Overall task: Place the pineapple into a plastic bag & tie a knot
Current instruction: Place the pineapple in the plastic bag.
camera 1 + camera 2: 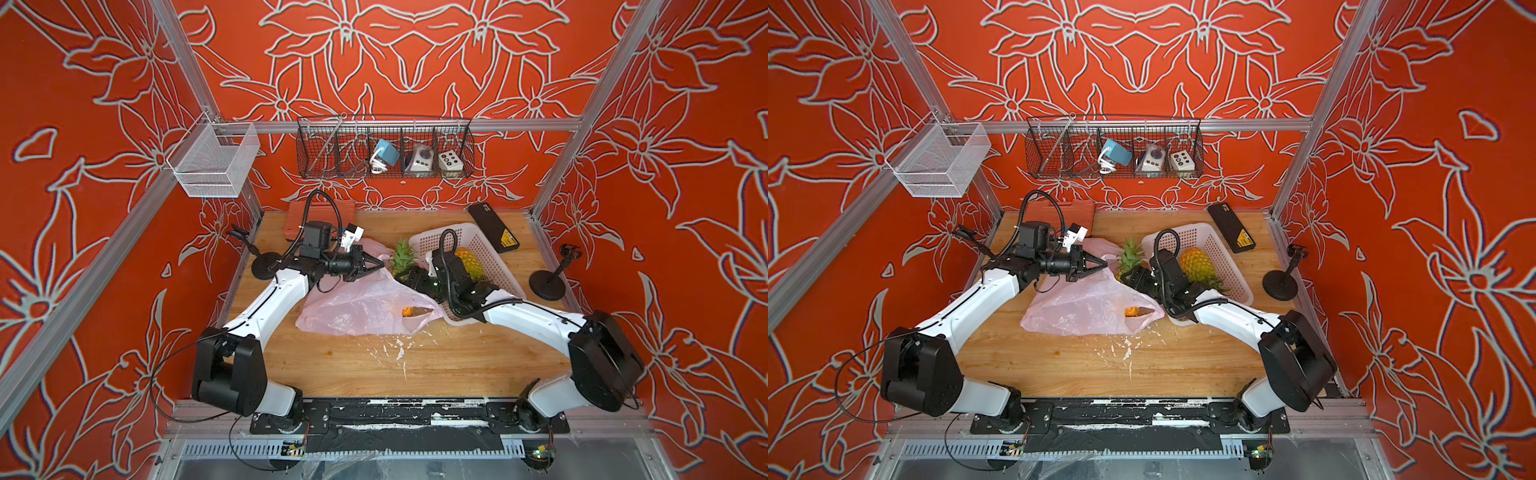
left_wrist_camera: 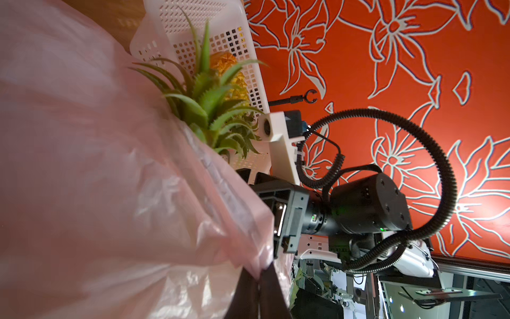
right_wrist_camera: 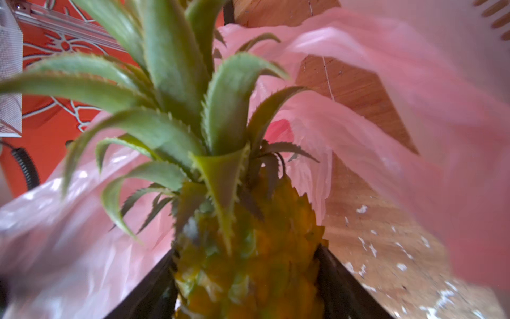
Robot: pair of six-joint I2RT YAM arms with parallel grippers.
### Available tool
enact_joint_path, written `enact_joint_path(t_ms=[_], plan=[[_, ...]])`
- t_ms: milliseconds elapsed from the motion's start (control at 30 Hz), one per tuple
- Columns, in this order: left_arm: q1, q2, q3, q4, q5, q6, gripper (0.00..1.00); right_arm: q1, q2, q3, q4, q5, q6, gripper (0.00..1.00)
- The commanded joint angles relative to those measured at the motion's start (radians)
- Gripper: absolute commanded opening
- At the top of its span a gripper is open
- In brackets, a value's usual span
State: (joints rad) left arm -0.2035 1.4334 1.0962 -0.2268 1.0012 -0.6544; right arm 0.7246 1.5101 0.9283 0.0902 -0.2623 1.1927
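From overhead, in both top views, I see the bag lying crumpled in the middle of the surface, its far edge lifted by my left arm. The left jaws are together, pinched on that edge of film. My right arm reaches in from the other side, and its jaws are clamped on the pineapple. The green crown points toward the far wall, just beside the lifted edge, between the bag and the basket. The wrist hides most of the fruit's body. A second pineapple lies in the basket.

On the left wrist camera, the fingers are closed on a fold of the bag, which fills much of the frame. The pineapple shows only its crown, rising just behind the film's edge. Beyond it are the right arm and the basket with the second pineapple inside.

On the right wrist camera, the pineapple sits between two dark fingers, both pressed against its sides. The crown points away from the lens. Pink bag film hangs on either side of the leaves, with bare surface showing between. I can't tell whether the fruit is past the bag's mouth.
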Motion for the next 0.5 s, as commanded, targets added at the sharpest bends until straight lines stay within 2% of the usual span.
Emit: enact_joint_path(t_ms=[0,133,233,333,467], plan=[[-0.014,-0.015,-0.022,-0.005,-0.004,0.02,0.0,-0.013,-0.021,0.083,0.139,0.027,0.02,0.35],[-0.021,-0.034,-0.045,-0.026,0.003,0.033,0.0,-0.084,-0.014,0.199,0.094,-0.024,-0.022,0.34],[-0.035,-0.049,-0.038,0.008,0.025,-0.002,0.0,-0.105,-0.031,0.254,0.092,-0.047,-0.033,0.34],[-0.058,-0.057,-0.012,0.108,0.026,-0.084,0.0,-0.107,-0.055,0.297,0.053,-0.072,-0.057,0.34],[-0.114,-0.037,-0.028,0.332,0.001,-0.217,0.0,-0.117,-0.12,0.295,-0.013,-0.043,-0.115,0.34]])
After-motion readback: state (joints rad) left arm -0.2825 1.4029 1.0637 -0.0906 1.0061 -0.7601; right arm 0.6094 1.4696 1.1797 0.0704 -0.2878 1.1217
